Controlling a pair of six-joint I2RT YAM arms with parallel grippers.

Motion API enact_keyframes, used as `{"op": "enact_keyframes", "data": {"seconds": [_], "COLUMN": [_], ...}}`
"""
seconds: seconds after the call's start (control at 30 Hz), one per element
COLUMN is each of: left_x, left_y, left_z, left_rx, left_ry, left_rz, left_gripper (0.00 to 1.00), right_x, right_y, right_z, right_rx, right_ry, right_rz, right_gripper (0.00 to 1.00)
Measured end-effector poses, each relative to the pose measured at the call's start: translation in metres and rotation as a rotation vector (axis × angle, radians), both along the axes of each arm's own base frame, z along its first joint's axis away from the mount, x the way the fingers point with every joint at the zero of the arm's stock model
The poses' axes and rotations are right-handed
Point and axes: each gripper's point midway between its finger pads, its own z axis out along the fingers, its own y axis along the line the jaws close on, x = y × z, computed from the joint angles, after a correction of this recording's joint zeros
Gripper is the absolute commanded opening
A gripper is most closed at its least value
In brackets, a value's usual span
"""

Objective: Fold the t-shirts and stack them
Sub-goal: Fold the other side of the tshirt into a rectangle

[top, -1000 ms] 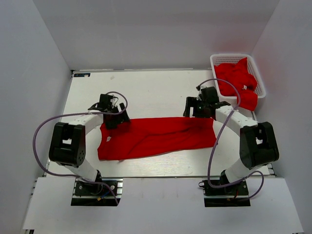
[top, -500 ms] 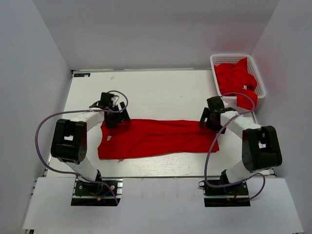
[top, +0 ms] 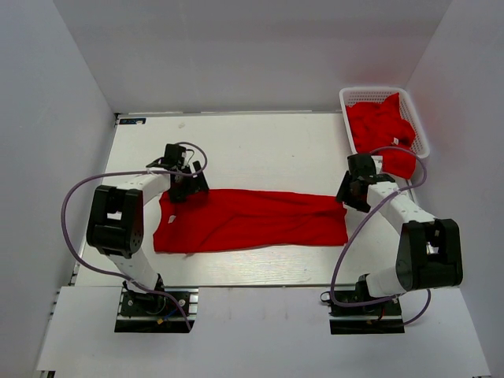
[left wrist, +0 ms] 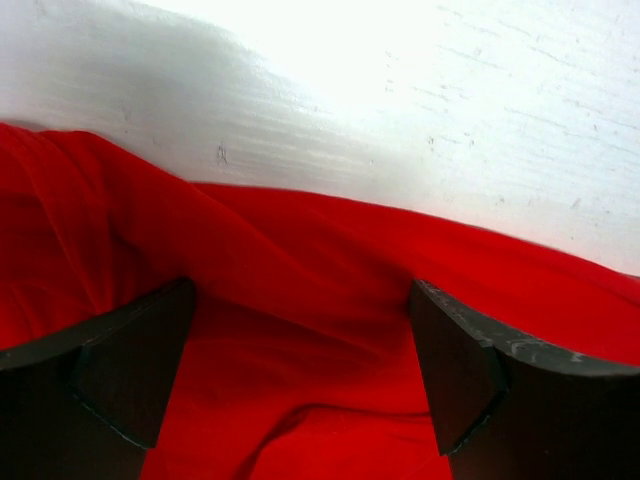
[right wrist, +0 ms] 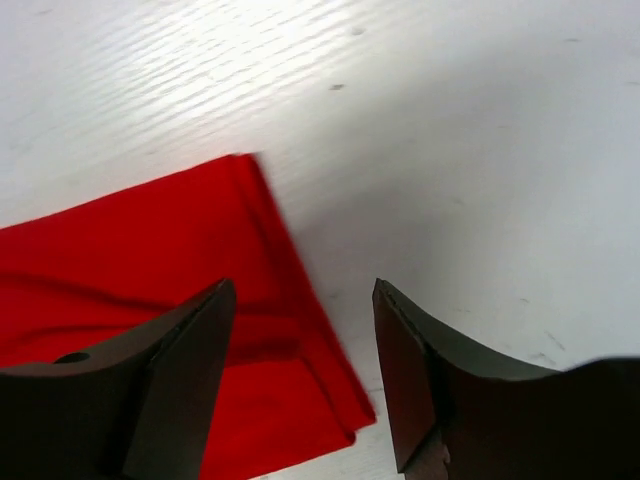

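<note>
I see one plain bright red cloth t-shirt (top: 248, 220) lying flat on the white table (top: 260, 150), folded lengthwise into a long narrow band. It runs from the left gripper (top: 183, 189) across to the right gripper (top: 352, 193). The far edge is fairly straight and the near edge is a bit wavy. The end under the left gripper is wider and carries a small white label (top: 170, 220).

Left gripper: released, jaws spread wide. On the left wrist cam both fingers (left wrist: 110, 370) sit low over the cloth. A soft ridge of red fabric is bunched between them, with bare table just beyond the fingertips. Nothing is pinched.

Right gripper: also released, jaws apart. On the right wrist cam the shirt's squared end corner lies under and between the fingers (right wrist: 170, 380). A doubled hem edge runs diagonally toward the near fingertip, and there is bare table past it on the outer side.

Beyond the right gripper, toward the far corner, there's a white plastic lattice basket (top: 378, 93). It holds a crumpled heap of red t-shirts (top: 382, 126), and some of the cloth spills over its near rim.
</note>
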Motion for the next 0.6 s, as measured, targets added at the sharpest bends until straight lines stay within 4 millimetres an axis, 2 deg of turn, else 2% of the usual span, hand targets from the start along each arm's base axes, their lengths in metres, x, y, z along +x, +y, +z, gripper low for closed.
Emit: {"op": "enact_keyframes", "data": {"seconds": [0.07, 0.23, 0.47, 0.57, 0.6], "left_x": [0.003, 0.005, 0.005, 0.005, 0.005], "left_y": [0.001, 0.003, 0.004, 0.004, 0.004], "left_z": [0.0, 0.0, -0.001, -0.001, -0.001], "left_rx": [0.01, 0.025, 0.034, 0.035, 0.035], "left_ry": [0.0, 0.001, 0.001, 0.001, 0.001], "left_rz": [-0.003, -0.01, -0.019, -0.02, -0.02], "left_gripper": [1.0, 1.0, 1.0, 1.0, 1.0], "right_x": [0.005, 0.004, -0.023, -0.029, -0.029], "right_y": [0.012, 0.032, 0.04, 0.044, 0.045], "right_z": [0.001, 0.0, -0.006, -0.007, -0.007], "right_rx": [0.055, 0.151, 0.224, 0.254, 0.261], "right_ry": [-0.014, -0.006, 0.108, 0.132, 0.132], "right_rz": [0.052, 0.108, 0.087, 0.072, 0.068], "right_gripper": [0.57, 0.61, 0.61, 0.51, 0.51]}}
